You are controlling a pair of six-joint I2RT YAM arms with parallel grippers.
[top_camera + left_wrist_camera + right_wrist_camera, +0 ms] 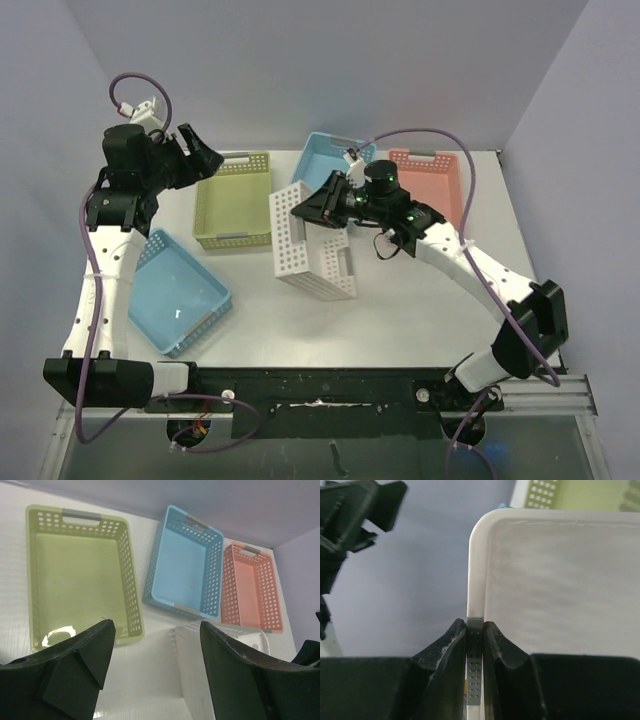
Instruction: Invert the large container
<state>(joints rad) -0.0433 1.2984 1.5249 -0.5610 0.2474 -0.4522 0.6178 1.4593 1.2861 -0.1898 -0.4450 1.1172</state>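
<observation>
The large white perforated container (pixel 312 252) stands tipped on its side at the table's middle, its rim edge lifted. My right gripper (pixel 304 211) is shut on the grey handle strip (pixel 475 680) of its raised rim; in the right wrist view (pixel 475 625) the jaws pinch the rim and the white wall (pixel 560 580) fills the right side. My left gripper (pixel 205 155) is open and empty, held high at the far left over the green basket's corner. In the left wrist view (pixel 157 627) the white container (pixel 215 650) shows below between the fingers, apart from them.
A green basket (pixel 233 200) lies left of the white container. A light blue basket (pixel 335 158) and a pink basket (pixel 432 180) lie at the back. Another blue basket (pixel 180 292) lies at the near left. Walls close the back and sides.
</observation>
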